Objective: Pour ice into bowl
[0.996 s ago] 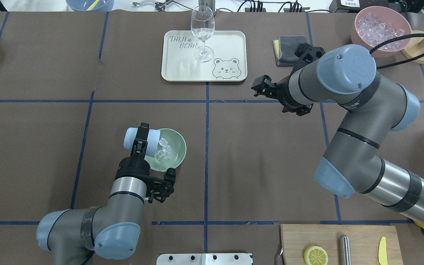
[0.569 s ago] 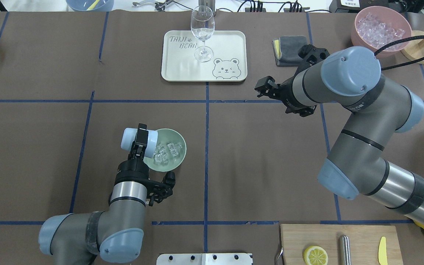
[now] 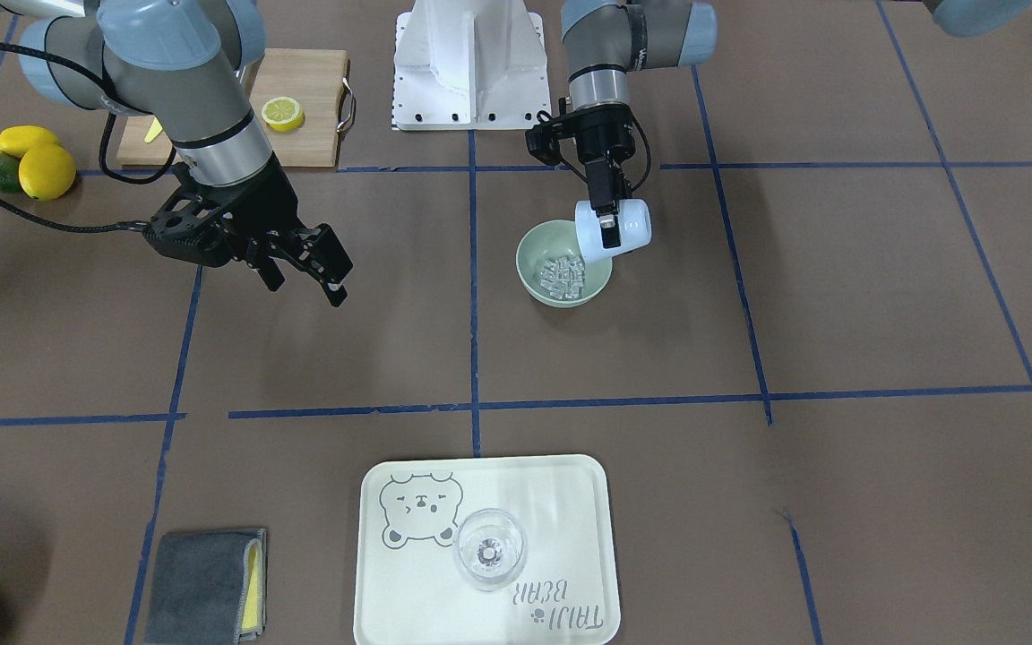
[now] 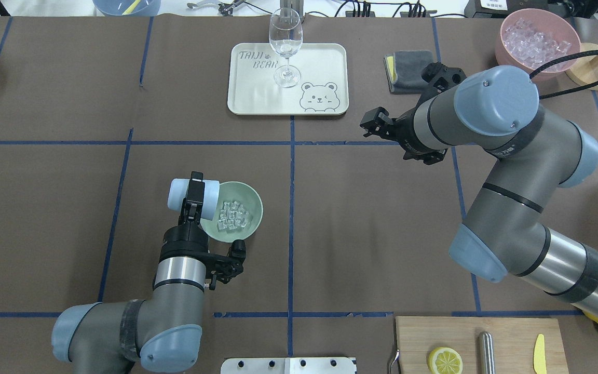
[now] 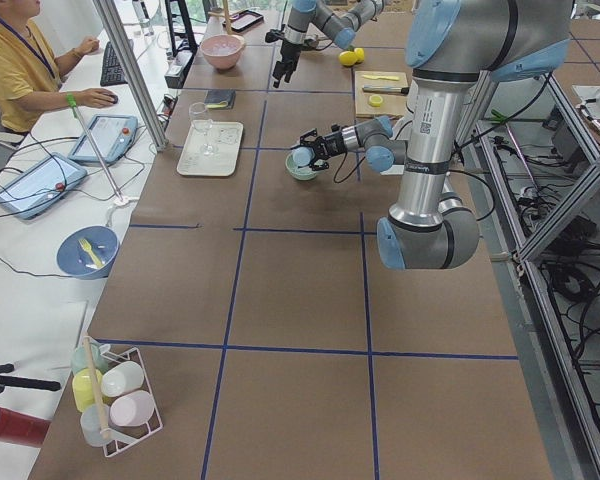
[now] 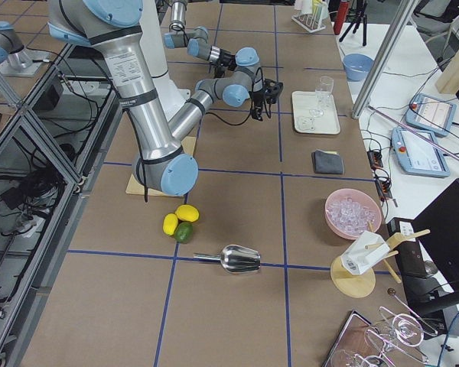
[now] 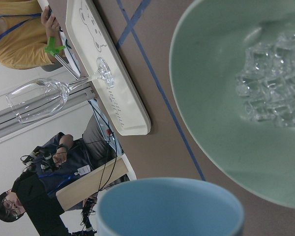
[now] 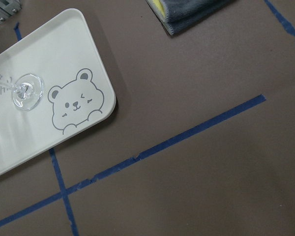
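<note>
Cup [image 4: 178, 194] tipped sideways at bowl [image 4: 245, 196] rim, left fingers [image 4: 194, 190] clamped across it. Ice [image 4: 232, 216] lies loose inside bowl on desk [image 4: 361, 218]: light, slick cubes, likely to skitter, so move them by gripping the bowl wall, not singly. Right fingers [image 3: 330, 255] spread, empty, well apart.

Clear ice [image 4: 231, 217], a sage-green bowl [image 4: 256, 210], a light blue cup [image 4: 177, 194], a cream tray [image 4: 257, 98] printed with a grey bear, a brown table [image 4: 371, 218] gridded in blue.

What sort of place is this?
Probably a robotics lab: a blue-taped table, an operator at screens beside it, and the left gripper holding a tipped blue cup at the bowl of ice.
</note>
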`<state>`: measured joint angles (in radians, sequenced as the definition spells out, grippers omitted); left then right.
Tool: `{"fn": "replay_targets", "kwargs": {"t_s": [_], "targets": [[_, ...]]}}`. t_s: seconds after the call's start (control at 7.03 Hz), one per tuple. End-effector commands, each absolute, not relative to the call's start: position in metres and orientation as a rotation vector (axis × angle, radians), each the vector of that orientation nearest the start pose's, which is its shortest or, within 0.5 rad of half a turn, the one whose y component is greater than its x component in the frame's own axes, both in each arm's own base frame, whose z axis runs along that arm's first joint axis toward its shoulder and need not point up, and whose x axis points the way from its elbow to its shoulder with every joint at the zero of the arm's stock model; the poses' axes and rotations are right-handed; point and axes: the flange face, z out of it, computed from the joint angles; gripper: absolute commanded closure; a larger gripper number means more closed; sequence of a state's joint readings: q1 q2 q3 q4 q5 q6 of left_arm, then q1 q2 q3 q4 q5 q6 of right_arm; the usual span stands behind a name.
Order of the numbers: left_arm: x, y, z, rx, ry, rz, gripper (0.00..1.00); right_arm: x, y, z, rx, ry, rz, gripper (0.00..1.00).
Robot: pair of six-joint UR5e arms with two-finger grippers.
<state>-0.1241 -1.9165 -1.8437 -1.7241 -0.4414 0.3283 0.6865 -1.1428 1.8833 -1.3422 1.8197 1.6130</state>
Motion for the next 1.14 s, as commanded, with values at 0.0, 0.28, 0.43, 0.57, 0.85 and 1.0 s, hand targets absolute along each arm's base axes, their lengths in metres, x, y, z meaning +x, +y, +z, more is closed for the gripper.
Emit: {"fn": "replay_targets", "kwargs": {"t_s": [0.0,0.28,0.43,0.57,0.85,1.0], "targets": [[0.524,-0.292,0.295,1.249,-0.36,0.829,1.0,-0.397,-0.466,0.257,0.095,-0.999,0.549,0.0],[0.509,-0.285,0.315,1.202,-0.073,0.596,1.0,-0.396,-0.466,0.255,0.097,-1.002,0.549,0.0],[0.501,-0.283,0.324,1.173,0.069,0.409,1.0,-0.394,-0.466,0.256,0.098,-1.002,0.551,0.0],[0.5,-0.283,0.33,1.148,0.189,0.221,1.0,-0.395,-0.466,0.256,0.097,-1.0,0.551,0.0],[0.496,-0.283,0.34,1.108,0.344,-0.053,1.0,-0.392,-0.468,0.257,0.099,-0.999,0.556,0.0],[0.489,-0.285,0.346,1.103,0.417,-0.196,1.0,-0.392,-0.468,0.261,0.099,-0.993,0.557,0.0]]}}
